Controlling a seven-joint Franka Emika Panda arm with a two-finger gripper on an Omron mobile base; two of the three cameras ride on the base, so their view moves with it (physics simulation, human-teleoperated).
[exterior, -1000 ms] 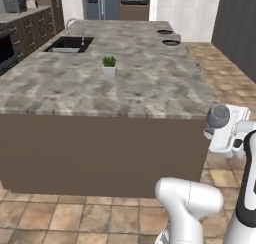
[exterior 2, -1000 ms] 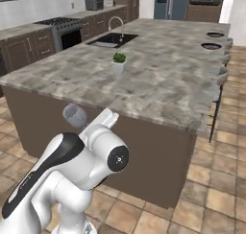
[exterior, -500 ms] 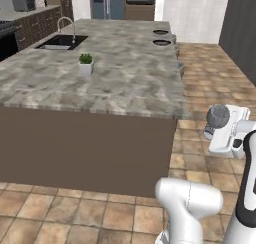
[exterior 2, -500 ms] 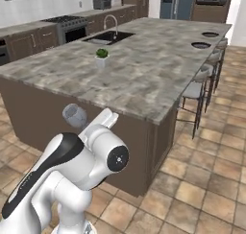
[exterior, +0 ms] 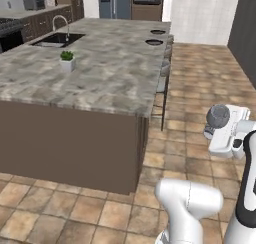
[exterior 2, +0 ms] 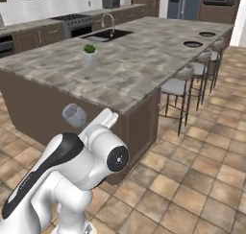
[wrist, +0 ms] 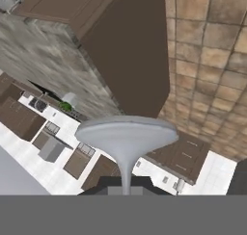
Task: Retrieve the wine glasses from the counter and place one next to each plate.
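My gripper is shut on the stem of a grey wine glass, held in the air over the tiled floor, right of the island's near corner. From the other side the wine glass juts left of the gripper. In the hand view its wide foot spreads just above the gripper. Two dark plates lie at the island's far right edge, also plates. The counter with a stove runs along the back wall.
A big marble island with a sink and a small potted plant lies ahead on the left. Stools line its right side. Open tiled floor stretches to the right.
The island has slid left as the base drove; the island's corner now shows. The arm and the held glass keep the same pose.
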